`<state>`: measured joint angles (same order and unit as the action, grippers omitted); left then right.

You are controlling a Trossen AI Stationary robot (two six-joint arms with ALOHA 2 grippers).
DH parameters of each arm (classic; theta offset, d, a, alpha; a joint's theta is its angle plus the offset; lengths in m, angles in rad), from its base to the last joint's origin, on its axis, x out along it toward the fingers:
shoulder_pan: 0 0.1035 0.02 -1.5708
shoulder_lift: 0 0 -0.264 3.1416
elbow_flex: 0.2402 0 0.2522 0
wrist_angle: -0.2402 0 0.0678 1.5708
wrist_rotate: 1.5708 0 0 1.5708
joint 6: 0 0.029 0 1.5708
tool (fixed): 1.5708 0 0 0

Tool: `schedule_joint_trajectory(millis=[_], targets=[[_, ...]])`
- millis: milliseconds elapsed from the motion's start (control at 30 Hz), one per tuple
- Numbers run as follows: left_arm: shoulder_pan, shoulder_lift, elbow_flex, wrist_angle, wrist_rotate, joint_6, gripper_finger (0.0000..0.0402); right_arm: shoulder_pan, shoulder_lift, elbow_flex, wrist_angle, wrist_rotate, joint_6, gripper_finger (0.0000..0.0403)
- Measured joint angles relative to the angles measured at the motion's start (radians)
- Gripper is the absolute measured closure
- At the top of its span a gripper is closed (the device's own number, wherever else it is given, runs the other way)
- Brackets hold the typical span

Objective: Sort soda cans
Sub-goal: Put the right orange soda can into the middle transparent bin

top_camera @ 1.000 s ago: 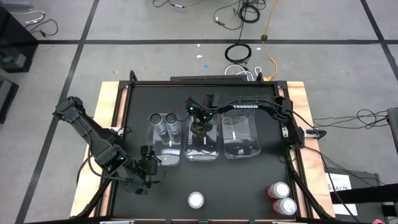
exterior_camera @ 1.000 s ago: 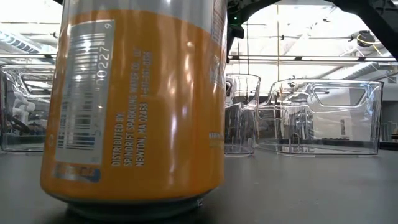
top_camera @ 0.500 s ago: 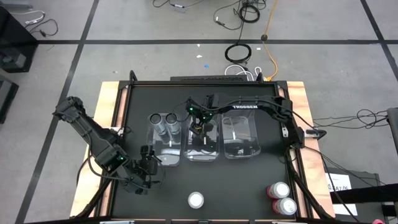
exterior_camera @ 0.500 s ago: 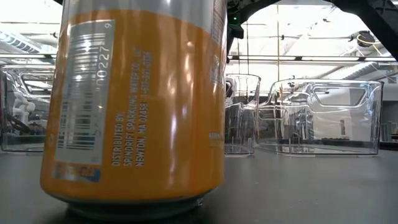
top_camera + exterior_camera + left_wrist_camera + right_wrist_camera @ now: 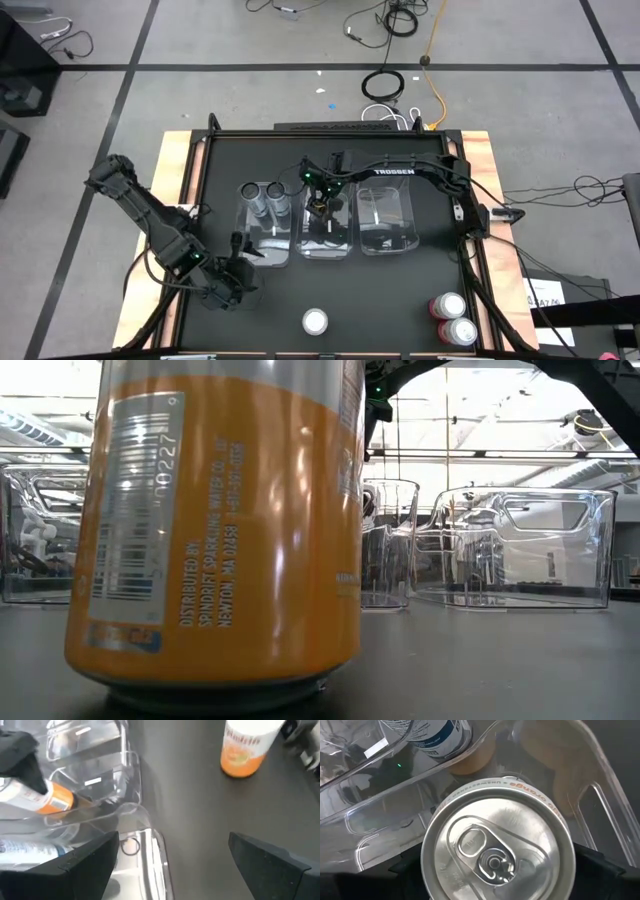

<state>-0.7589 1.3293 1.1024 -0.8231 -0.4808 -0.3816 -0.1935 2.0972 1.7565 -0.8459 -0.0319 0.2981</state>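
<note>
Two dark grey cans [image 5: 265,191] stand in the far end of the left clear bin [image 5: 268,250]. My right gripper [image 5: 320,207] hovers over the middle bin [image 5: 325,245], shut on an orange can [image 5: 497,855] that also shows in the left wrist view as the orange can [image 5: 52,799]. A second orange can [image 5: 316,321] stands upright near the table's near edge, filling the low view as the orange can [image 5: 215,530]. Two red-pink cans [image 5: 455,318] stand at the near right corner. My left gripper [image 5: 175,865], open, waits at the left gripper [image 5: 232,280] position, near the left bin's near end. My right gripper holds the orange can by its upper part, just below the silver top [image 5: 470,805], pinched between the two fingers [image 5: 405,867] on opposite sides. The fingers come from above, pointing down. The can is upright inside the middle bin; whether its base rests on the bin floor I cannot tell.
Three clear bins stand side by side mid-table; the right bin [image 5: 385,222] holds no can. The right arm [image 5: 410,172] reaches across the table's far side. Wooden table edges [image 5: 178,180] frame the black mat. Open mat lies between the bins and the near edge.
My left gripper has turned a little, its fingers staying about where they were. The right gripper and all cans have kept still.
</note>
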Motion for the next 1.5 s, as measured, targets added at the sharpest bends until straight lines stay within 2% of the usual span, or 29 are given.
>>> schedule_joint_trajectory(millis=[133, 233, 367, 600, 733, 933, 1133, 1500], targets=[[0.003, -0.047, -0.159, 0.178, 0.003, 0.099, 0.0015, 0.005, 0.0, 0.0, 0.0, -0.001, 0.0, 0.0061], [0.023, -0.134, -0.278, 0.304, 0.063, 0.167, 0.0015, 0.009, 0.0, 0.0, 0.0, -0.001, 0.0, 0.0061], [0.071, -0.31, -0.411, 0.427, 0.134, 0.254, 0.0015, 0.016, 0.0, 0.0, -0.001, -0.001, 0.001, 0.0061], [0.19, -0.641, -0.607, 0.498, 0.217, 0.3, 0.0015, 0.025, 0.0, 0.0, 0.002, -0.001, 0.003, 0.0061], [0.245, -0.801, -0.732, 0.629, 0.329, 0.39, 0.0015, 0.026, 0.0, 0.0, 0.005, -0.003, 0.004, 0.0061], [0.311, -0.967, -0.846, 0.648, 0.353, 0.391, 0.0015, 0.03, 0.0, 0.0, 0.004, -0.003, 0.008, 0.0061], [0.381, -1.11, -0.91, 0.646, 0.36, 0.393, 0.0015, 0.032, 0.0, 0.0, 0.004, -0.004, 0.016, 0.0061], [0.443, -1.314, -0.931, 0.5, 0.426, 0.396, 0.0015, 0.032, 0.0, 0.0, 0.004, -0.004, 0.027, 0.0062]])
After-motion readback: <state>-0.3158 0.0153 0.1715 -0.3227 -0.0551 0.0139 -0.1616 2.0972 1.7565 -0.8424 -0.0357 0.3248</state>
